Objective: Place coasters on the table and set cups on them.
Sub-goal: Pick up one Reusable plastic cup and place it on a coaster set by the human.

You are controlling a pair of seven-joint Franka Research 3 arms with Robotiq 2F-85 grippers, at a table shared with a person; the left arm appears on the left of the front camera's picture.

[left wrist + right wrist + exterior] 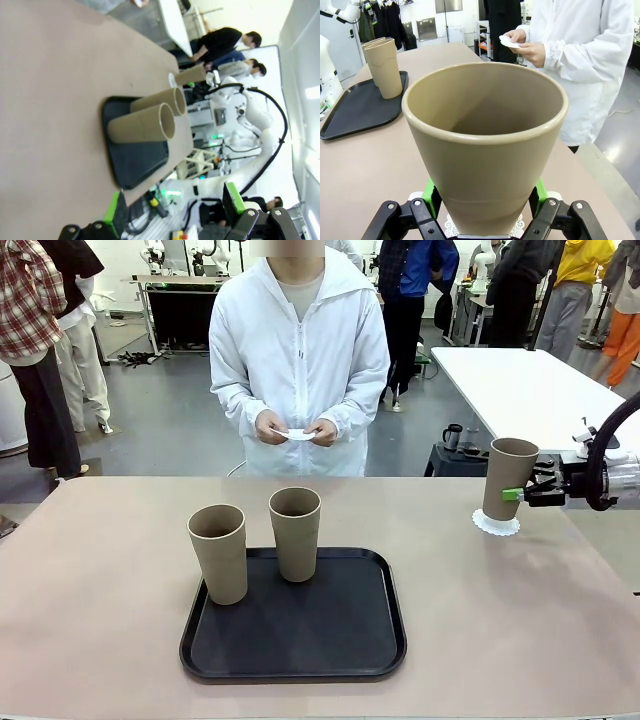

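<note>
Front view: your right tool [513, 494] is clenched on one cup [508, 465] held just above a coaster [496, 526] at the tabletop's [100, 570] right side. Two more cups [219, 552] [296, 533] stand on the black tray [300, 632], close together: three cups. The person's hands [322, 431] hold a second coaster [298, 434]. Left wrist view: your left tool [172, 205] hangs released, nothing between its pads [112, 212]. Right wrist view: the grasped cup hides much of the tabletop.

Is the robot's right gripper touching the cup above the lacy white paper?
Touching. The right wrist view shows the right gripper with its green pads pressed against both sides of the cup, no gap on either side.
</note>
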